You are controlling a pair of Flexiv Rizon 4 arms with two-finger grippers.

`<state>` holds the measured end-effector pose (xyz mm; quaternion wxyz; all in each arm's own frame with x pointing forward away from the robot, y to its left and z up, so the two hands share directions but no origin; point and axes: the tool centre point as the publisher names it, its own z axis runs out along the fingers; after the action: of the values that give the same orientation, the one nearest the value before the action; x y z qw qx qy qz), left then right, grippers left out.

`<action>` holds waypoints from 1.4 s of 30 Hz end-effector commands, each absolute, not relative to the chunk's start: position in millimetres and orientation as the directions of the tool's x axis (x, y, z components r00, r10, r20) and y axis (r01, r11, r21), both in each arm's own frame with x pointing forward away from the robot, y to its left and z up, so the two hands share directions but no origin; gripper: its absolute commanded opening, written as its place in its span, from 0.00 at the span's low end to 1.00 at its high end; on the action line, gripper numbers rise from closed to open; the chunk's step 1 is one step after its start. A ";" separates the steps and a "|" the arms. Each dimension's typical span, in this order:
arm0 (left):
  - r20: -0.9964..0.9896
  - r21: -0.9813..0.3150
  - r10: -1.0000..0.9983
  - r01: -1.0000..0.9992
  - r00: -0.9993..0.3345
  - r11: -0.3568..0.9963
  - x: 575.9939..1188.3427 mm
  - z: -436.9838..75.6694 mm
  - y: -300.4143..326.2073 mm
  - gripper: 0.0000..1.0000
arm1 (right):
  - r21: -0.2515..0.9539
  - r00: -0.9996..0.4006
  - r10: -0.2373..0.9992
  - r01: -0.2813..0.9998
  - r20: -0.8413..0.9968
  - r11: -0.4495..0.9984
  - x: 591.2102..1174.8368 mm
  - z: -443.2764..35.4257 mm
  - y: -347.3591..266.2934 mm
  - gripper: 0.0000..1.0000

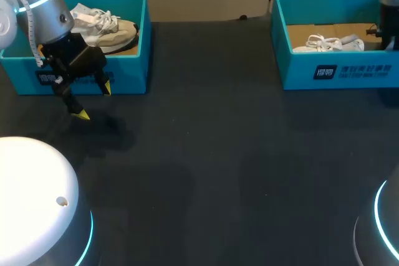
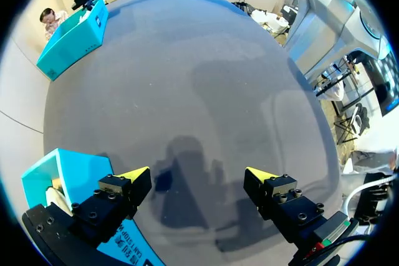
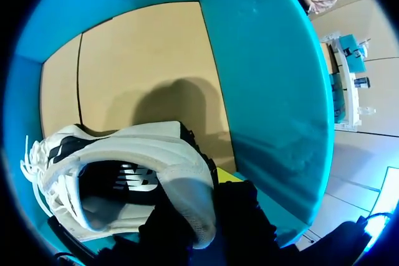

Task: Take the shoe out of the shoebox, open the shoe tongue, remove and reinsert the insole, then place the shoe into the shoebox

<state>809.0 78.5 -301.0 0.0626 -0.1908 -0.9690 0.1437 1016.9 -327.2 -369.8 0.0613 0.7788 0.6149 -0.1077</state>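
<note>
Left arm [image 1: 43, 10]: enters from the left side of the head view; bends down in front of the left shoebox [image 1: 131, 70]; wrist angled so the tool points down at the surface [image 1: 218, 154]
Left tool [image 1: 93, 101]: released; the two yellow-tipped fingers [image 2: 134, 174] stand wide apart with nothing between them; hangs over bare dark surface, just in front of the left shoebox's front wall
Right arm [image 1: 388, 4]: comes in at the far right corner of the head view; goes down into the right shoebox [image 1: 299, 70] at its right end
Right tool [image 3: 202, 207]: inside the right shoebox, at the heel end of the white shoe [image 3: 143, 154]; I cannot tell whether it is grasping the heel or released
Left shoebox: teal, lid off; holds a beige shoe [image 1: 109, 29] with white laces, lying tilted against the far wall
Right shoebox: teal walls, tan card floor; holds the white shoe, lying on its side on the floor beside one long wall, white laces loose at the toe end
White shoe, detail: white upper with dark side marks, dark lining; mouth faces the right wrist camera
Markings: white print on the front wall of each shoebox; white lettering inside the white shoe; none read off
Spacing: the two shoeboxes stand well apart at the far corners of the surface
</note>
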 end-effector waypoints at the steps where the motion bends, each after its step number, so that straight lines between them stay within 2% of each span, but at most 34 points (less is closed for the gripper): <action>1: 0.067 -0.298 0.388 0.353 -0.919 0.887 808.4 -300.1 78.8 1.00 | -0.028 0.219 0.945 0.972 -0.244 -0.233 1018.2 -366.9 -321.9 0.18; 2: 0.067 -0.298 0.388 0.353 -0.919 0.887 808.4 -300.1 78.8 1.00 | -0.025 0.216 0.945 0.973 -0.245 -0.228 1018.3 -366.4 -321.9 0.22; 4: 0.067 -0.298 0.388 0.353 -0.919 0.887 808.4 -300.1 78.8 1.00 | -0.023 0.212 0.946 0.974 -0.246 -0.224 1018.1 -365.2 -321.8 0.21; 11: 0.067 -0.298 0.388 0.353 -0.919 0.887 808.4 -300.1 78.8 1.00 | -0.013 0.208 0.946 0.976 -0.247 -0.218 1016.5 -362.5 -321.7 0.28; 16: 0.067 -0.298 0.388 0.353 -0.919 0.887 808.4 -300.1 78.8 1.00 | -0.005 0.190 0.951 0.980 -0.242 -0.197 1018.0 -356.4 -318.8 0.36; 20: 0.067 -0.298 0.388 0.353 -0.919 0.887 808.4 -300.1 78.8 1.00 | -0.002 0.173 0.955 0.984 -0.240 -0.179 1018.4 -349.0 -314.8 0.46; 21: 0.067 -0.298 0.388 0.353 -0.919 0.887 808.4 -300.1 78.8 1.00 | 0.001 0.167 0.957 0.985 -0.236 -0.172 1018.4 -347.2 -313.5 0.50; 22: 0.067 -0.298 0.388 0.353 -0.919 0.887 808.4 -300.1 78.8 1.00 | 0.003 0.165 0.959 0.986 -0.232 -0.169 1018.0 -345.3 -312.8 0.71; 25: 0.067 -0.298 0.388 0.353 -0.919 0.887 808.4 -300.1 78.8 1.00 | 0.006 0.163 0.959 0.986 -0.233 -0.166 1016.9 -340.0 -311.5 1.00; 42: 0.067 -0.298 0.388 0.353 -0.919 0.887 808.4 -300.1 78.8 1.00 | 0.010 0.178 0.967 0.984 -0.184 -0.179 1008.0 -281.5 -296.3 1.00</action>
<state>809.0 78.4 -301.0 0.0626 -0.1909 -0.9690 0.1437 1013.6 -300.7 -295.5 0.0591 0.7652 0.6375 -0.0668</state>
